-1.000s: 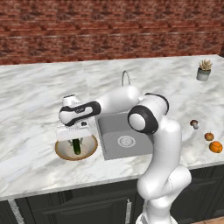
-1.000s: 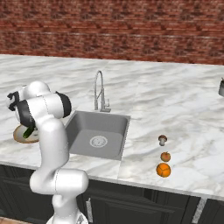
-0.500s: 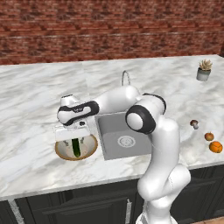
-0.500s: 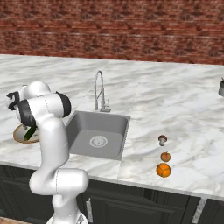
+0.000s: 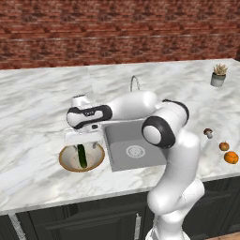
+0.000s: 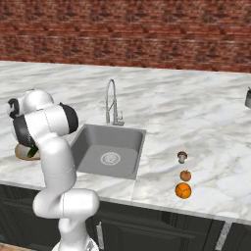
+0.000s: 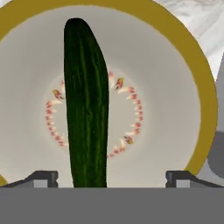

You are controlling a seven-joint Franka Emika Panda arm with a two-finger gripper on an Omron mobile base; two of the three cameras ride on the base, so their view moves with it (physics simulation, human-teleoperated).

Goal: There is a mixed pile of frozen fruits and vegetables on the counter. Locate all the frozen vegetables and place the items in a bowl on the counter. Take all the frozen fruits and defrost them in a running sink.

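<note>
I counted one cucumber (image 5: 82,155), lying in the one bowl (image 5: 67,161) near the counter's (image 5: 37,108) front edge, left of the sink (image 5: 117,140). There was one sink basin with one faucet (image 6: 112,104) at its back edge. Toward the counter's right end, near the front edge, I saw one mushroom (image 5: 208,133) and what looked like two round orange fruits (image 5: 228,153), small at that range. One potted plant (image 5: 218,75) stood near the back right corner.
</note>
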